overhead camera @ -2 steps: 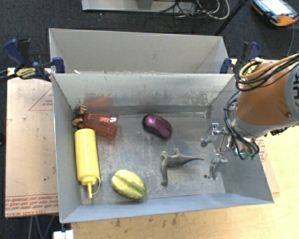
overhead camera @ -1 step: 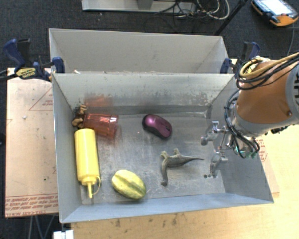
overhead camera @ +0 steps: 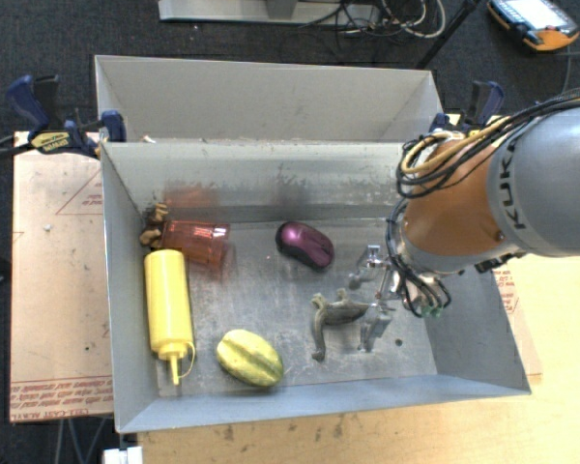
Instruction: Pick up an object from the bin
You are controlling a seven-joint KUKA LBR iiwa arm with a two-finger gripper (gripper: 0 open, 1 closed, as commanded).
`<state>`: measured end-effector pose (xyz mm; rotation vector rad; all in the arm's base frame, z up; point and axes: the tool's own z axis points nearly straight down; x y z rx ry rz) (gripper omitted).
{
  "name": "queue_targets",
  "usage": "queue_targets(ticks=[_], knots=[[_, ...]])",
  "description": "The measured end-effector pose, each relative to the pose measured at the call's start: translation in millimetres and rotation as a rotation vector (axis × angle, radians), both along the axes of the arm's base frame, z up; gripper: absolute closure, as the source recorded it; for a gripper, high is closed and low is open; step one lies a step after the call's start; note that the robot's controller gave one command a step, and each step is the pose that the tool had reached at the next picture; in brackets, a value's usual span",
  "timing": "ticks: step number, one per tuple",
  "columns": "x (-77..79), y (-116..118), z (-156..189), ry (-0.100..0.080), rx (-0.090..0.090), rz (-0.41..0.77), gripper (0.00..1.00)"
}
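Grey metal bin (overhead camera: 271, 177): toward its front right lies a small olive-grey toy animal (overhead camera: 333, 315), with the jaws spread just beside its arm-side end. Likely light, stiff plastic with thin legs; pinching across the body looks safest

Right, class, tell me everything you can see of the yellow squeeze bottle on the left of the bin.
The yellow squeeze bottle looks like smooth, opaque plastic: a plain cylinder body with a thin yellow nozzle at its near end. It lies on its side on the bin floor, along the left wall. Its flat far end seems to touch the reddish translucent cup, which also lies on its side.
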<state>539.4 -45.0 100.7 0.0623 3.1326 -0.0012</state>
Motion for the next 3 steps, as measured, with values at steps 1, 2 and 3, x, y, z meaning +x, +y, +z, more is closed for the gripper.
queue_targets(ticks=[1,2,3], knots=[[-16.6,6.2,-25.2,-0.012,0.000,0.195,1.00],[-16.6,6.3,-25.2,-0.012,0.000,0.195,1.00],[-4.2,4.5,153.9,-0.004,-0.001,0.191,1.00]])
